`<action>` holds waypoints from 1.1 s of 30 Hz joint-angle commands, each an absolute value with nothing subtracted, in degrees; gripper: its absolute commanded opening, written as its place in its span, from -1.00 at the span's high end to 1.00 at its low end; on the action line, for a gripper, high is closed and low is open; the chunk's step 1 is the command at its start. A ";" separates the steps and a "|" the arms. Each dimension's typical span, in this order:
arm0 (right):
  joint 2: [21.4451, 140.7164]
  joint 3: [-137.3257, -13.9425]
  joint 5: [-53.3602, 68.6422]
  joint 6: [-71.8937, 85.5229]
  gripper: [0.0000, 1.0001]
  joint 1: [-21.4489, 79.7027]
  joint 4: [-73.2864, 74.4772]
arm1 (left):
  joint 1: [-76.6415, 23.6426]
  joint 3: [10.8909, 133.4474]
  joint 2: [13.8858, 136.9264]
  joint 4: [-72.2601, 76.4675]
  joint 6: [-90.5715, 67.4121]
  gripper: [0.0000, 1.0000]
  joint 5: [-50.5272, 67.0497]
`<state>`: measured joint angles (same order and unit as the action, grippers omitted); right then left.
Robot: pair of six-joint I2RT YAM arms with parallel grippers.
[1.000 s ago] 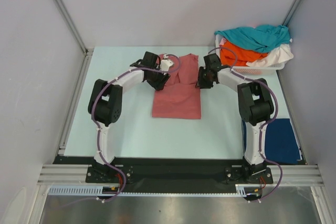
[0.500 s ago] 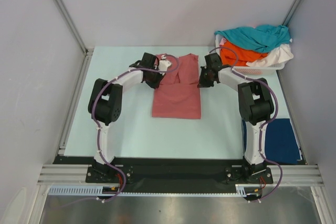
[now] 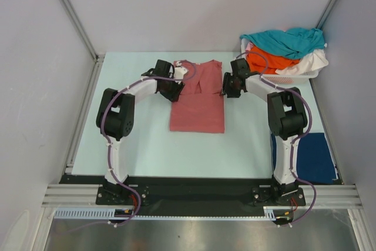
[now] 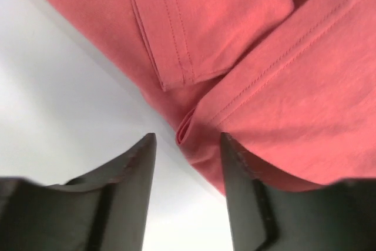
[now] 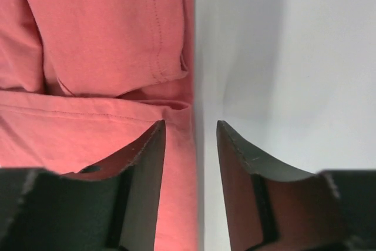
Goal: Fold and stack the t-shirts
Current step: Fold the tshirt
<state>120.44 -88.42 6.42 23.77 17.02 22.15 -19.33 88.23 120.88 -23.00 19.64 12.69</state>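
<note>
The salmon-red t-shirt [image 3: 198, 97] lies flat on the table, folded into a broad rectangle with its sleeves tucked in. My left gripper [image 3: 174, 88] is open at the shirt's left edge; in the left wrist view [image 4: 187, 139] the cloth edge [image 4: 252, 86] lies between the fingers. My right gripper [image 3: 225, 89] is open at the shirt's right edge; in the right wrist view [image 5: 191, 126] the cloth edge [image 5: 106, 69] lies between the fingers. A navy blue t-shirt [image 3: 311, 156] lies folded at the near right. Teal [image 3: 286, 40], orange [image 3: 269, 62] and white [image 3: 311, 62] shirts are heaped in the basket.
The white lattice basket [image 3: 288, 77] stands at the far right corner. The pale table [image 3: 141, 145] is bounded by metal frame rails and grey walls. Both arm bases are bolted at the near edge.
Both grippers have barely moved. The shirt lies as before.
</note>
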 commanded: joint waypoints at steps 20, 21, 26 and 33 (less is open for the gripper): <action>91.84 -53.53 2.19 37.79 -0.06 29.44 20.22 | -30.84 59.60 90.35 -28.65 40.95 -0.30 13.01; 92.02 -52.66 2.46 38.92 -0.05 29.70 19.08 | -31.63 58.63 90.35 -27.78 42.09 -0.31 11.53; 93.34 -51.86 1.23 39.99 -0.06 30.41 17.75 | -32.69 56.95 92.80 -24.44 41.49 -0.33 7.83; 94.56 -50.45 1.14 40.43 -0.01 30.32 15.21 | -33.92 55.20 95.62 -19.78 41.66 -0.33 5.89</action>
